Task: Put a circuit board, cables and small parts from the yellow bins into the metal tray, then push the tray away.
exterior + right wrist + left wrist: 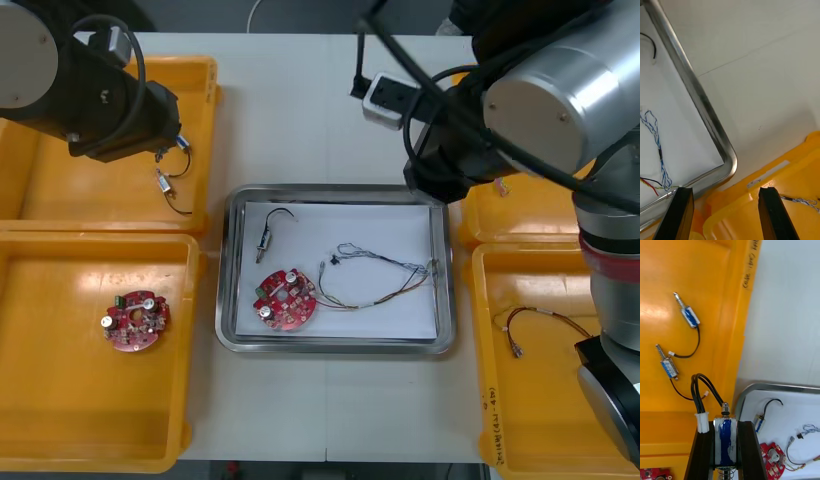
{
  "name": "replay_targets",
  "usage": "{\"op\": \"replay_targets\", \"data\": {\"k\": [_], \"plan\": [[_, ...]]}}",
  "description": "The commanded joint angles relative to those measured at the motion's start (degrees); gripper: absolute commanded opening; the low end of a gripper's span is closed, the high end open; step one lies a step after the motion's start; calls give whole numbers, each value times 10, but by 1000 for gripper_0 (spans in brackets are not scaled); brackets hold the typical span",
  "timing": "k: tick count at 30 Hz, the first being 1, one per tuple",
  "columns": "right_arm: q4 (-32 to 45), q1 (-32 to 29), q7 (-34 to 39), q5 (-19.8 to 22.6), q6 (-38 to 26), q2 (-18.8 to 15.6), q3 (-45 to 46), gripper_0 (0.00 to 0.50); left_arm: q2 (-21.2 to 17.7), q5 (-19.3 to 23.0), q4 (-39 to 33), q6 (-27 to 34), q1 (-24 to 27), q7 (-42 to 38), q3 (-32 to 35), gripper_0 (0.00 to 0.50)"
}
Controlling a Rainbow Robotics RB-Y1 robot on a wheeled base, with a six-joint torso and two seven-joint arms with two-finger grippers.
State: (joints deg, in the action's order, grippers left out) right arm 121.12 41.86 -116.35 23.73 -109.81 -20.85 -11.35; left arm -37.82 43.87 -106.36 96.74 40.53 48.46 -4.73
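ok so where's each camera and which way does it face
Front view: above the arms, looking steeply down at the table; left arm and right arm show at the far corners.
Left wrist view: on the left wrist, over the far left yellow bin and the metal tray corner; left hand shut on a small metal part.
Right wrist view: on the right wrist, facing the tray's rim and a right yellow bin; right hand open.
Shared: front and left wrist views both show the tray's red circuit board.

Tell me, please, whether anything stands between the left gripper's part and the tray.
Nothing visible; only the yellow bin rim and table separate the left gripper's small metal part from the tray. The right gripper hovers by its corner.
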Motion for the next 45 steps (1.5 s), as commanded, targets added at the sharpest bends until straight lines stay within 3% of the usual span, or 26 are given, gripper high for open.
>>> {"op": "replay_targets", "data": {"k": [1,14,21,26,30,38,45], "plan": [[24,11,18,1,-2,3,63,500,6,32,-31,-1,4,-22,-29,2],[26,-70,37,9,-2,-51,193,500,74,26,23,1,61,-35,-117,3],[32,-134,53,54,-2,-81,270,500,110,9,93,-48,97,-28,-182,1],[54,-186,61,74,-2,-100,309,500,112,6,130,-106,100,-14,-231,2],[74,-218,70,75,-2,-102,326,500,112,2,154,-118,100,15,-248,3],[107,-285,153,92,-2,-102,341,500,113,1,191,-157,100,33,-282,3],[128,-341,242,166,-2,-101,364,500,113,-1,203,-173,100,33,-303,7]]}}
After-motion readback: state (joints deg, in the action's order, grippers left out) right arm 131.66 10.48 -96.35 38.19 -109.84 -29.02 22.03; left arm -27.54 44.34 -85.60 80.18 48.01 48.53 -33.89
